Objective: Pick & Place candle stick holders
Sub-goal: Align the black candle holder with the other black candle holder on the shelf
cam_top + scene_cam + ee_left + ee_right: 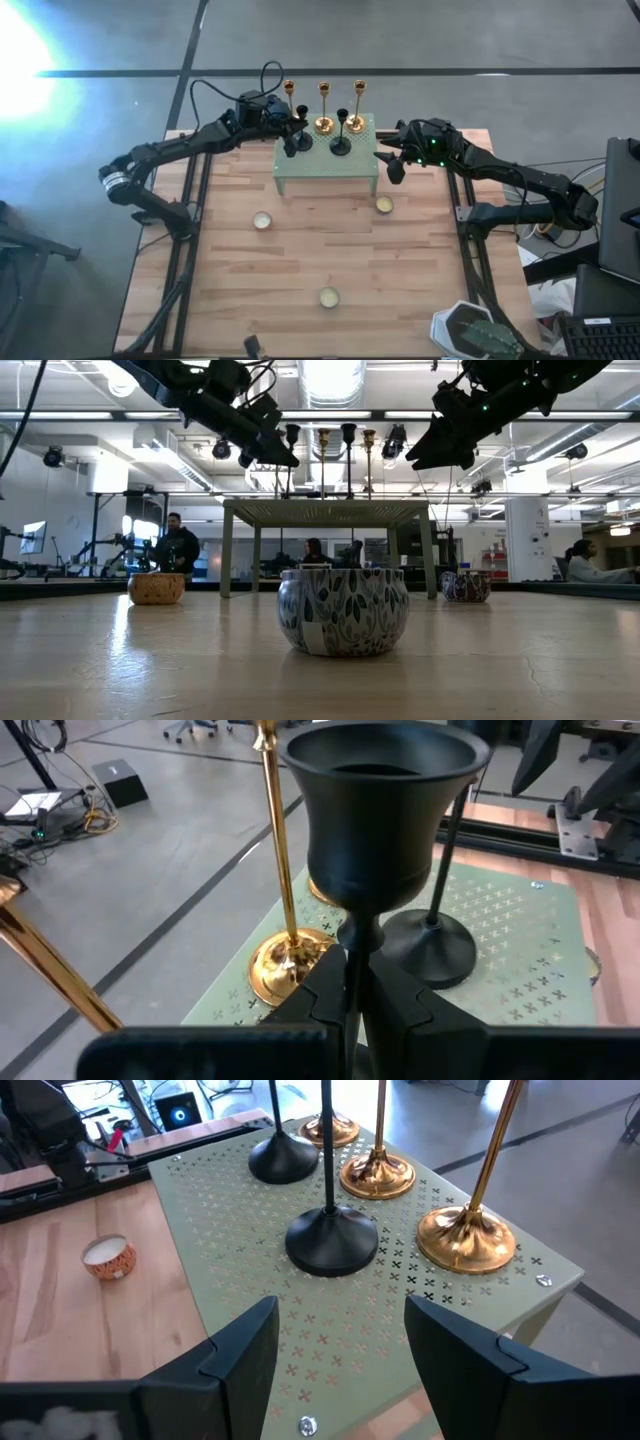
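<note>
Three gold candle stick holders [324, 110] and two black ones stand on the green perforated stand [327, 170] at the table's far middle. My left gripper [297, 128] reaches in from the left and is shut on the left black holder [385, 810]. The other black holder [341, 135] stands free on its round base [330, 1240]. My right gripper [340, 1350] is open and empty, just off the stand's right edge [392, 165], pointing toward the holders. My left gripper pinches the black holder's thin stem [352, 945] between its two fingers, just below the cup. The fingers come about level from the table's left and lie across the stem. The holder is upright; its base [283, 1158] sits on the stand's top.
Three small candle tins lie on the wooden table in front of the stand [262, 221] [384, 205] [328, 297]. A patterned box [475, 330] sits at the near right corner. People show in the room beyond the table [178, 545].
</note>
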You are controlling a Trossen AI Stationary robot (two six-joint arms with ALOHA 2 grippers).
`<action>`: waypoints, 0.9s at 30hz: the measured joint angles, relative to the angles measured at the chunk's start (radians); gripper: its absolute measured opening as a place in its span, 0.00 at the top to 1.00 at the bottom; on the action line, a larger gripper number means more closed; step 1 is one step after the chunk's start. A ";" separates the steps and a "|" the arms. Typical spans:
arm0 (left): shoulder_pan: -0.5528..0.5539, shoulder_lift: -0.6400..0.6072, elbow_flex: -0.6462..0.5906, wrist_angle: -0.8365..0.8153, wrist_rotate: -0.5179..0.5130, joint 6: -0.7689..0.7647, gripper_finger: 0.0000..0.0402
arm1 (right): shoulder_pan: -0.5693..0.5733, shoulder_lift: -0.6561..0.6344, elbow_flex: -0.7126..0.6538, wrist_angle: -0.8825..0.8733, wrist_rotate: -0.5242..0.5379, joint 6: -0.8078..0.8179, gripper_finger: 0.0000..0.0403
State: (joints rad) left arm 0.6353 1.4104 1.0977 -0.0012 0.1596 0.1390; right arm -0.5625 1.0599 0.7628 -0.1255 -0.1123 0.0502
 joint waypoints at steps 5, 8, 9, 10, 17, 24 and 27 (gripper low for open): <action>0.000 0.012 -0.002 0.020 0.007 -0.002 0.95 | 0.000 0.000 0.000 0.000 0.000 0.001 0.48; 0.000 0.012 -0.002 0.020 0.009 -0.012 0.95 | 0.000 0.000 0.000 0.000 0.000 0.000 0.48; 0.000 0.012 -0.002 0.020 0.015 -0.021 0.95 | 0.000 0.000 0.000 0.000 0.000 0.000 0.48; 0.000 0.011 -0.002 0.018 0.021 -0.030 0.95 | 0.000 0.000 0.000 0.000 0.000 0.000 0.48; 0.000 0.010 -0.003 0.019 0.033 -0.037 0.95 | 0.000 0.000 0.000 0.000 0.000 0.000 0.48; 0.001 0.010 -0.003 0.022 0.034 -0.035 0.95 | 0.000 0.000 0.000 0.000 0.000 0.002 0.48; 0.001 0.010 -0.004 0.027 0.034 -0.035 0.95 | 0.000 0.000 0.000 0.000 0.000 0.002 0.48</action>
State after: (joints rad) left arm 0.6361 1.4208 1.0939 0.0257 0.1940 0.1040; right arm -0.5625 1.0599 0.7631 -0.1253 -0.1123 0.0521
